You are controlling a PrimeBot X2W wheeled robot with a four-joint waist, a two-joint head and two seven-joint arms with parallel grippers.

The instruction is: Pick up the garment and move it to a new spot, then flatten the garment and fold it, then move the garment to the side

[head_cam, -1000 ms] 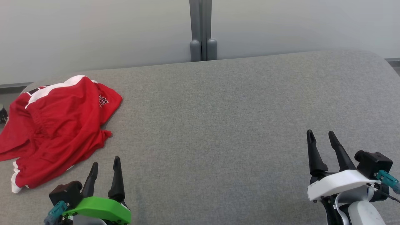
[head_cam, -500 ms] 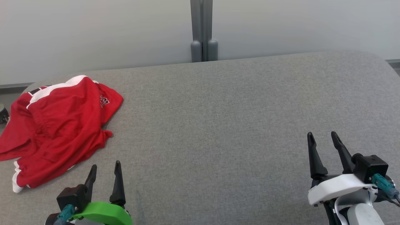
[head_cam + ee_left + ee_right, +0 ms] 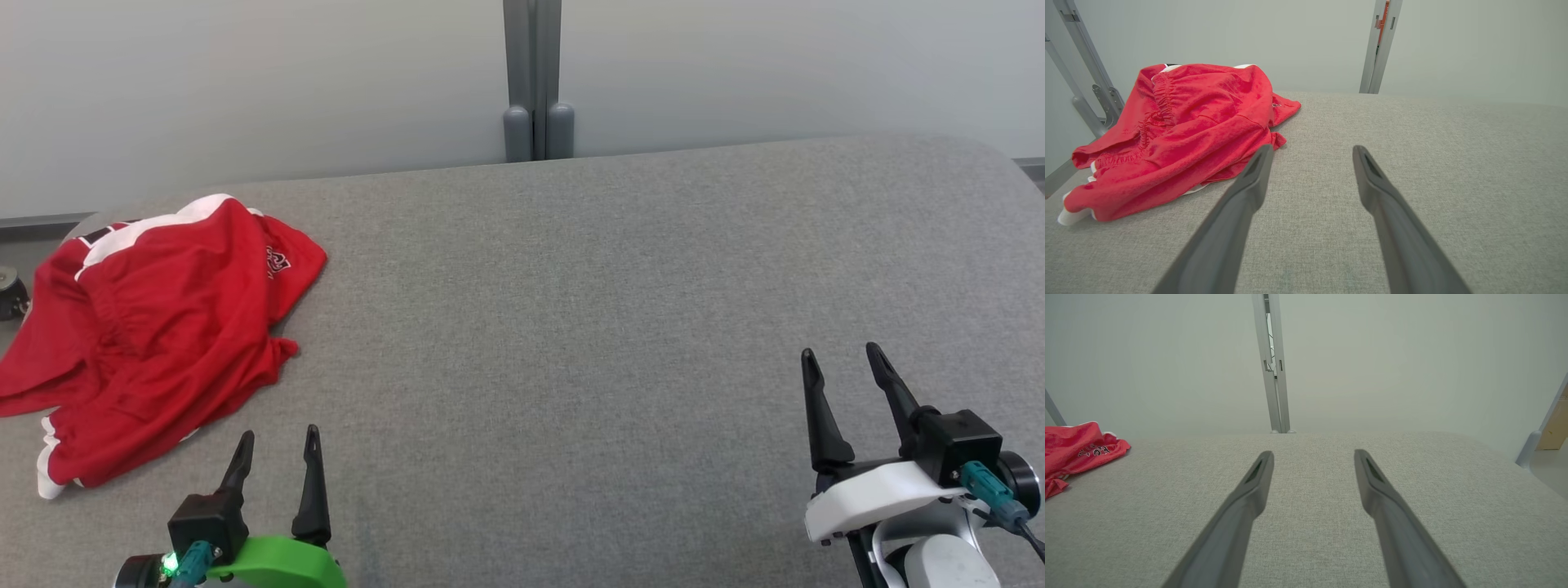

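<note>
Head view, bottom left: left gripper (image 3: 279, 433), green wrist cover (image 3: 277, 565), jaws spread wide, released, nothing between them, touching nothing. It hovers over bare table (image 3: 571, 327), tips pointing up the frame. Left wrist view: both fingers (image 3: 1249, 192) well parted, grey cloth top showing in the gap.

Bottom right of head view: right gripper (image 3: 840, 350), white wrist cover (image 3: 873, 494), jaws likewise wide apart, empty, no contact with anything. Right wrist view shows its two fingers (image 3: 1249, 494) over bare table.

Garment (image 3: 155, 327): red with white trim, bunched and rumpled, not flat, lying on the table at the left of head view, middle height. Its near edge is just up and left of the left gripper's tips, near but apart. A white hem corner sticks out at its lower left; a small dark logo sits near its upper right corner. Its left part hangs past the table's left edge. In the left wrist view it takes the upper left, elastic waistband visible, and its near corner shows just beside the left fingertip; no touch visible. In the right wrist view, only its end shows at the far left edge, well apart from that gripper.

Nothing lies between the left gripper and the garment. The middle and right of the table are plain grey fabric.

Far: small dark object (image 3: 10, 294) at the left edge past the garment, cannot tell what. Grey post (image 3: 535, 73) rises at top centre behind the table's far edge. Pale wall (image 3: 245, 82) across the top.
</note>
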